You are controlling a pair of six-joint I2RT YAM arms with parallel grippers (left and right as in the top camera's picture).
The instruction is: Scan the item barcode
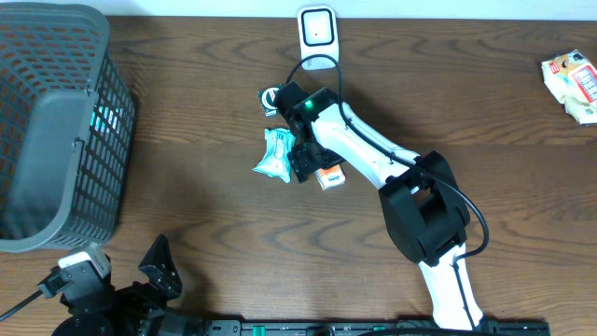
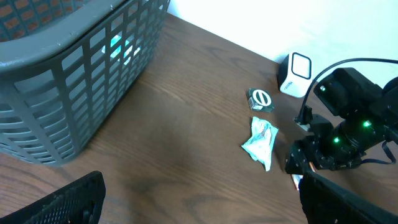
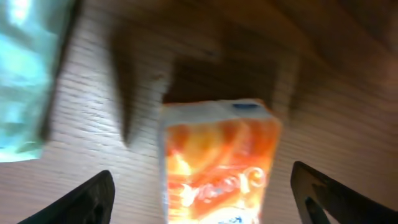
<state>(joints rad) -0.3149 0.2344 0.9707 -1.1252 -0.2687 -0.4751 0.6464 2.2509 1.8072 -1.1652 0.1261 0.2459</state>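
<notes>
**Right gripper.** The right gripper [image 3: 205, 193] is open. In the right wrist view its two dark fingers [image 3: 87, 202] stand at the lower left and lower right, wide apart. They hold nothing, and bare wood shows between each finger and the item.

**Item.** The task's thing is a small orange-and-white packet [image 3: 217, 155]. It has a white top edge with a small dark mark. The printing on its orange face is too blurred to read, and no barcode can be made out. The packet lies flat on the wooden table [image 1: 187, 215].

**Position.** The packet lies between the open fingers, at or just beyond their tips, touching neither. In the overhead view the packet [image 1: 328, 176] sits just beside the gripper head [image 1: 303, 166], on its right. A crumpled teal wrapper [image 1: 276, 154] lies just on the other side. The white barcode scanner [image 1: 317, 30] stands at the table's far edge, well apart from the packet.

**Left gripper.** The left gripper [image 2: 205, 208] is spread wide and empty, near the grey plastic basket [image 1: 103, 187].
</notes>
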